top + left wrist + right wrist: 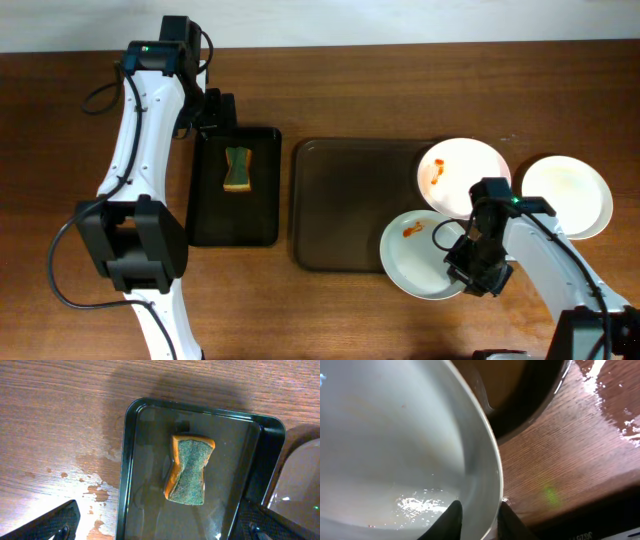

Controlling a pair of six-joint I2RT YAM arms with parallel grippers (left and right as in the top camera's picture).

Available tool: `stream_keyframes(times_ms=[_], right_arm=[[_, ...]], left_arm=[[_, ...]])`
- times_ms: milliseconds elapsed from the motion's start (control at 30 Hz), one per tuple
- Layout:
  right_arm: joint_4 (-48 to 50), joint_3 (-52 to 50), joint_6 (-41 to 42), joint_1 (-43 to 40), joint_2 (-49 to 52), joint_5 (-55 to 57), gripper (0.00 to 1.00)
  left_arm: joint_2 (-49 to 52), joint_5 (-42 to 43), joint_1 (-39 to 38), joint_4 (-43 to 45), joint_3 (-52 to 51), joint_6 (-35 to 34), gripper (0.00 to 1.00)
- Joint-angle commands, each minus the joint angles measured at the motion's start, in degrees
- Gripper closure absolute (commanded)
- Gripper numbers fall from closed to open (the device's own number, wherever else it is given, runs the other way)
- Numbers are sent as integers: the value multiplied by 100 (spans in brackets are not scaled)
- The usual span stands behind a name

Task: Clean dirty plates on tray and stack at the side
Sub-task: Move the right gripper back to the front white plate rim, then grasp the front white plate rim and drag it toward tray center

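The step in hand is the first cleaning: taking hold of a dirty plate while the wiping tool is fetched. The right pincer (479, 521) straddles the rim of the lower plate (415, 262), one finger inside and one outside, and is still closing on that edge. This plate, marked with an orange-red smear, sits at the lower right corner of the brown tray (340, 200) and overhangs its rim toward the bottom of the frame. A second smeared plate (465, 165) rests on the tray's upper right corner. The third plate (567, 195) lies off the tray on the table (350, 90) at the right, with no red smear visible.

The left pincer (160, 532) hangs fully open above the sponge (189, 470), which lies green side up in the small black tray (125, 460) at the left of the overhead view. It is not touching the sponge.

The next move probably calls for the right pincer to close on the rim and shift the plate left. The right would then need a firm hold on the thin rim, since a shallow plate could slip or tilt under wiping pressure.
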Motion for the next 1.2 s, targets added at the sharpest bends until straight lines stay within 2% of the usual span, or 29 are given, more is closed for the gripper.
stream_keyframes(times_ms=[0,300,433,500,600,700,867,967,1167], right_arm=[[11,-59,323,146,-17,184,77],[-24,-205,323,166,-17,184,78],[-7,-267,321,166,-17,181,86],[-9,-267,317,166,-17,181,96],[-9,-249,273,166,-17,184,96],[-11,-140,-24,166,-17,184,96],[-140,391,-1141,422,-17,179,96],[-136,684,-1193,713,-17,162,96],[780,787,-2031,1421,-17,223,96]], left_arm=[[-20,42,24,-4,26,-9,0],[-20,42,24,-4,26,-9,0],[-20,42,24,-4,26,-9,0],[-20,42,24,-4,26,-9,0],[-20,42,24,-4,26,-9,0],[-20,42,24,-4,26,-9,0],[-20,42,24,-4,26,-9,0],[-20,42,24,-4,26,-9,0],[-20,42,24,-4,26,-9,0]])
